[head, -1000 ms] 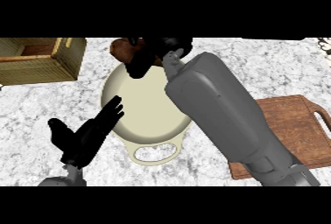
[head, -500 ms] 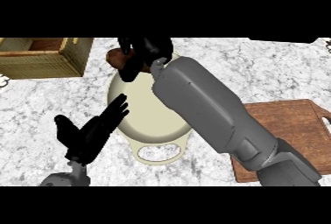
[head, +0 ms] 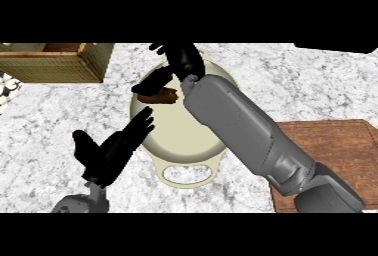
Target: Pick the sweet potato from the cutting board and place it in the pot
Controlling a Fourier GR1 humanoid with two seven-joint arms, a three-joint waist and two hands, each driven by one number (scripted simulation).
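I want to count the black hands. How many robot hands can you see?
2. The left robot hand is open, low at the left beside the pot. The right robot hand is up top over the pot, by the sweet potato.

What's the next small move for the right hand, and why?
Probably draw the right hand up and back, clear of the pot. The sweet potato shows inside the pot's rim, apart from the hand, whose fingers look open above the far rim, so the release seems done. The left hand rests open beside the pot and need not move.
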